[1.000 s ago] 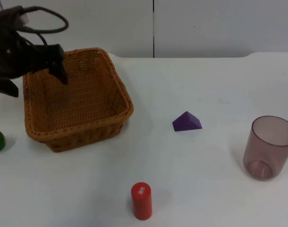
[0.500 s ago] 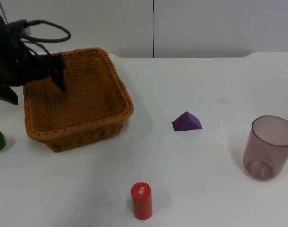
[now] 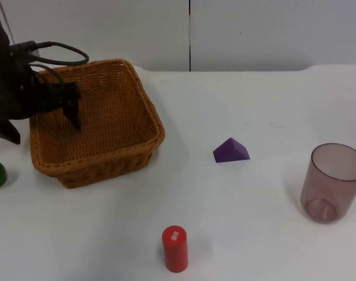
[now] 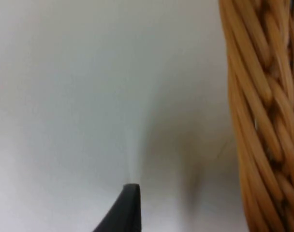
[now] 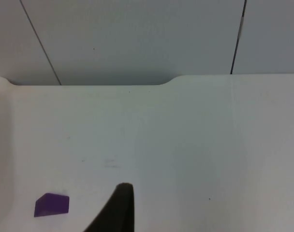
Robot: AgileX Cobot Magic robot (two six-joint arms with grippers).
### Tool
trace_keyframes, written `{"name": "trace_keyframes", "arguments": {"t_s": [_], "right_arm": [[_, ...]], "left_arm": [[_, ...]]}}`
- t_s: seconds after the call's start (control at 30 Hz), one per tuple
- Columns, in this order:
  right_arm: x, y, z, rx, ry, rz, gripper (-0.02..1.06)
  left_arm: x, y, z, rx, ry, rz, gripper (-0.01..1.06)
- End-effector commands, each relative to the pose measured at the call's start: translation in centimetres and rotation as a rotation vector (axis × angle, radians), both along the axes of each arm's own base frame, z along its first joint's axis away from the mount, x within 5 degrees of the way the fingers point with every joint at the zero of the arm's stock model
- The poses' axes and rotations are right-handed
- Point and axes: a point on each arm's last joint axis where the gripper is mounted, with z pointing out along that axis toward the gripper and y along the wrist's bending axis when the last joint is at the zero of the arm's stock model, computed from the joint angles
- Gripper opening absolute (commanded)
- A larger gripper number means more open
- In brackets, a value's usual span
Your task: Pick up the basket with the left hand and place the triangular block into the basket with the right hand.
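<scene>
An empty woven basket (image 3: 96,120) sits upright, well apart from the purple triangular block (image 3: 230,150).

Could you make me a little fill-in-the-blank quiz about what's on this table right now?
1. The left gripper is at the rim of the woven ____.
2. The triangular block on the white table is coloured ____.
3. The red cylinder stands ____ on its end.
4. The see-through cup stands at the table's ____ side in the top view.

Missing words: basket; purple; upright; right
</scene>
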Motion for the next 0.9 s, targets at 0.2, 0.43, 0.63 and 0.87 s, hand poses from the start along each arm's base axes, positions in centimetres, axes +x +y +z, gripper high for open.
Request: {"name": "trace_keyframes", "arguments": {"t_s": [0.2, 0.43, 0.63, 0.87], "right_arm": [[0.0, -0.1, 0.5, -0.018, -0.025, 0.002, 1.05], [0.0, -0.1, 0.5, -0.018, -0.025, 0.002, 1.05], [0.0, -0.1, 0.6, -0.018, -0.039, 0.002, 1.05], [0.1, -0.1, 0.7, -0.02, -0.052, 0.003, 1.05]], "left_arm": [[-0.3, 0.2, -1.2, 0.003, 0.059, 0.001, 0.71], [-0.6, 0.2, -0.8, -0.005, 0.082, 0.001, 0.0], [-0.9, 0.1, 0.2, -0.009, 0.108, -0.005, 0.0], [-1.9, -0.8, 4.1, -0.098, 0.121, -0.083, 0.0]]}}
